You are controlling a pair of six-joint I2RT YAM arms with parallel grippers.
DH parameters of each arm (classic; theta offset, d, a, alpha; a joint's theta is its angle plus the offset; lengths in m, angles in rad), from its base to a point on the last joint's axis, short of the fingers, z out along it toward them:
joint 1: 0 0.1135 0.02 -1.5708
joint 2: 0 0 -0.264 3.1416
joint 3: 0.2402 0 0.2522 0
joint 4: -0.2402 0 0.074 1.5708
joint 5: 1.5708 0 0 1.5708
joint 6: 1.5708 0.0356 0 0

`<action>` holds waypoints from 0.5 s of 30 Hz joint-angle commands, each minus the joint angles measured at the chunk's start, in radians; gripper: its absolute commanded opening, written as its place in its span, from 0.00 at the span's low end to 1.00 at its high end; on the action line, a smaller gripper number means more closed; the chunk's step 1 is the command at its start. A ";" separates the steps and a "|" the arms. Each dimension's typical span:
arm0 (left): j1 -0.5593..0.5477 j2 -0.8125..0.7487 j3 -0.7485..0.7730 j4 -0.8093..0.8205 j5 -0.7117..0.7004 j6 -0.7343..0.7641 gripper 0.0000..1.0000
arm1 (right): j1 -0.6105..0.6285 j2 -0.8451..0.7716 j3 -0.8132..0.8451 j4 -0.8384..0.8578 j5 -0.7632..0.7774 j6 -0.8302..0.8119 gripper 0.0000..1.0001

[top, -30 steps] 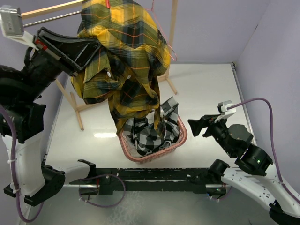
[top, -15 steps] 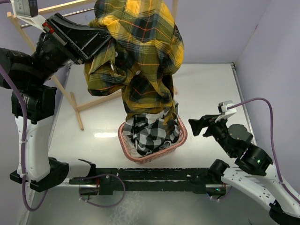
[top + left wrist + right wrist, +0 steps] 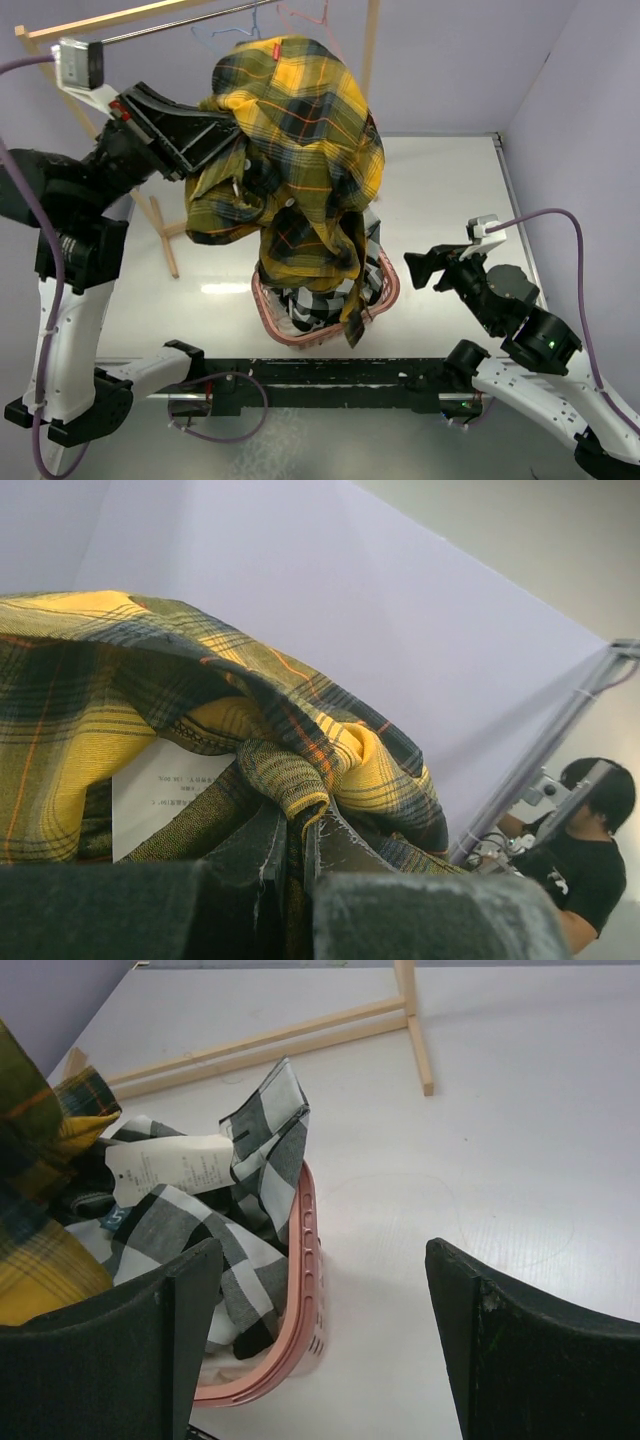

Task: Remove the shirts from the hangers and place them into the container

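**A:** How is the left arm set?

**B:** It is raised high, left of the pink basket [image 3: 386, 290], with its forearm reaching across above it. The left gripper [image 3: 228, 124] is level, and its jaws are pressed together on a fold of the yellow plaid shirt [image 3: 300, 170].

**A:** Where does that shirt hang?

**B:** It is bunched and hangs straight over the basket. In the top view its lowest tail crosses the near rim. The black and white shirt [image 3: 200, 1230] already lies inside the basket, with one corner sticking up past the far rim.

**A:** And the right arm?

**B:** It sits low, right of the basket, bent at the elbow. The right gripper [image 3: 425, 268] points at the basket's side and stays apart from it. Its fingers [image 3: 500, 1350] are spread wide with nothing between them.

**A:** What room is there to move?

**B:** Bare table [image 3: 450, 190] lies right of the basket and beyond it. The wooden rack [image 3: 163, 250] has its feet left of the basket and beyond it. The basket's near rim sits close to the table's near edge.
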 commanded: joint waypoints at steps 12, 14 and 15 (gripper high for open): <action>-0.001 -0.108 -0.342 -0.289 -0.220 0.370 0.00 | 0.000 -0.053 0.048 -0.009 0.164 -0.007 0.84; -0.003 -0.122 -0.402 -0.336 -0.228 0.406 0.00 | 0.000 -0.076 0.053 -0.014 0.191 -0.008 0.84; -0.003 -0.129 -0.431 -0.361 -0.221 0.419 0.00 | 0.000 -0.087 0.055 -0.015 0.201 -0.008 0.84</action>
